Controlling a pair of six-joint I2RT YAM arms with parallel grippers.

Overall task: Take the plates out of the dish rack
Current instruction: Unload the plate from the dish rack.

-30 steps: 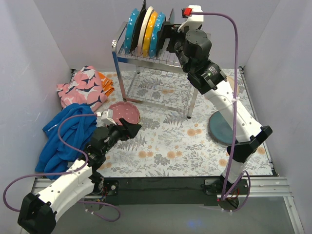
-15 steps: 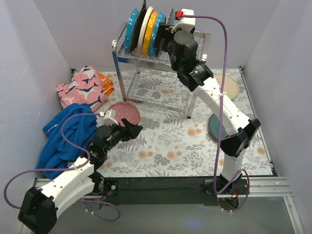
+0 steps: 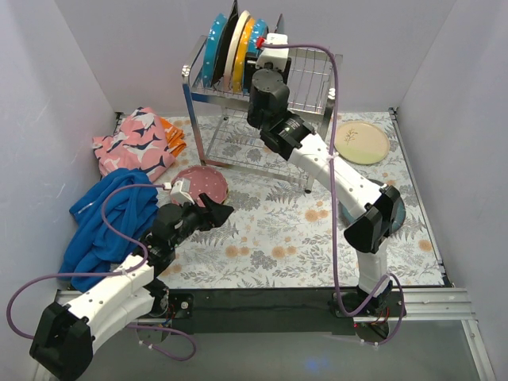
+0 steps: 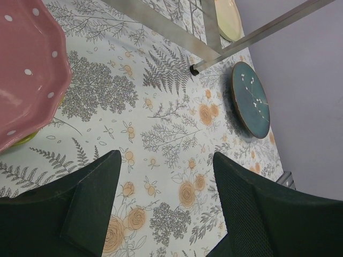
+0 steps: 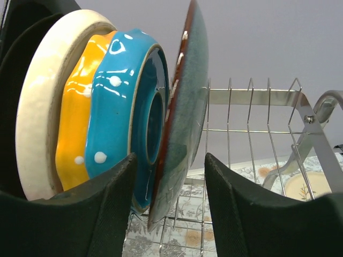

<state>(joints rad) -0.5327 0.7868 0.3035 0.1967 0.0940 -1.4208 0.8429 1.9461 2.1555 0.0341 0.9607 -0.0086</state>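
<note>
The dish rack [image 3: 311, 79] stands at the back with several plates upright in its slots: teal dotted [image 3: 214, 49], cream [image 3: 237, 44], orange [image 3: 248, 41]. My right gripper [image 3: 260, 57] reaches into the rack. In the right wrist view it [image 5: 170, 158] is open, with a dark grey-green plate [image 5: 185, 107] between its fingers and a gap on the right side. A teal dotted plate [image 5: 126, 101] stands just left of it. My left gripper [image 3: 214, 213] [image 4: 166, 155] hangs open and empty over the floral cloth, beside a pink dotted plate [image 3: 202, 182] [image 4: 27, 69].
A cream plate [image 3: 361, 143] and a dark teal plate [image 4: 250, 99] lie on the table at the right. A rack leg [image 4: 214, 51] stands ahead of the left gripper. Blue cloth [image 3: 103, 222] and pink patterned cloth [image 3: 135, 143] lie at the left, near the walls.
The right arm swung left along the rack's top to the plates, and its jaws narrowed around the dark plate. The left arm barely moved.
</note>
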